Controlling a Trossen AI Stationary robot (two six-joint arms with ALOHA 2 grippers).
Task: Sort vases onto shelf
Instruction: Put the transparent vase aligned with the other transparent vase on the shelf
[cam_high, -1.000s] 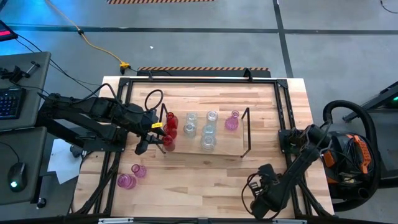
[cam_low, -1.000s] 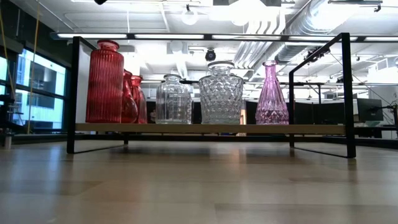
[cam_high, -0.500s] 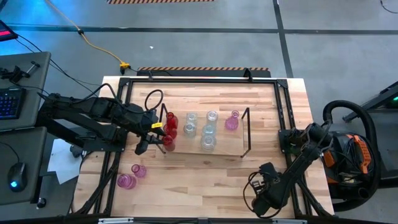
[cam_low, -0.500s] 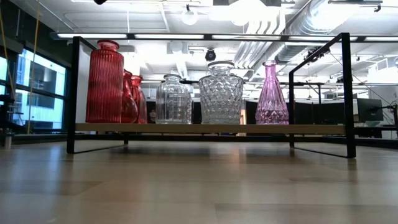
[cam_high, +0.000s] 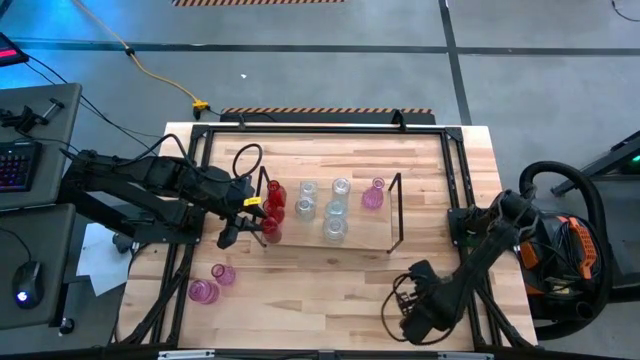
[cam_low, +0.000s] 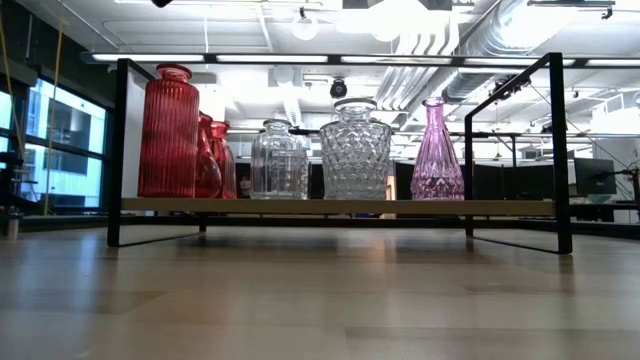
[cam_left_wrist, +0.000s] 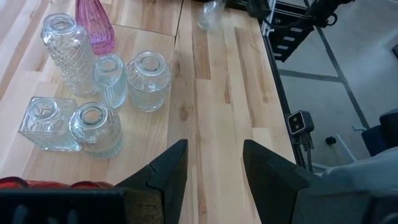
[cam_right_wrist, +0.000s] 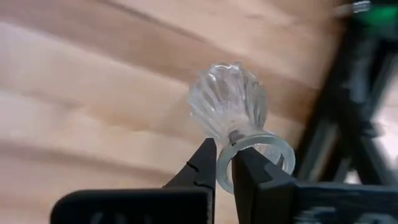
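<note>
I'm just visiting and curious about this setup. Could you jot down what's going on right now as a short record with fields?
Shelf: low wire-framed rack with wooden board, mid-table
On shelf: red glass vases at one end, clear glass vases in the middle, one pink glass vase at the other end
Off shelf: two pink glass vases on the table's near left corner
Right gripper: shut on the rim of a clear ribbed glass vase, near the table's front edge
Left gripper: open, empty, beside the red end of the shelf
</note>
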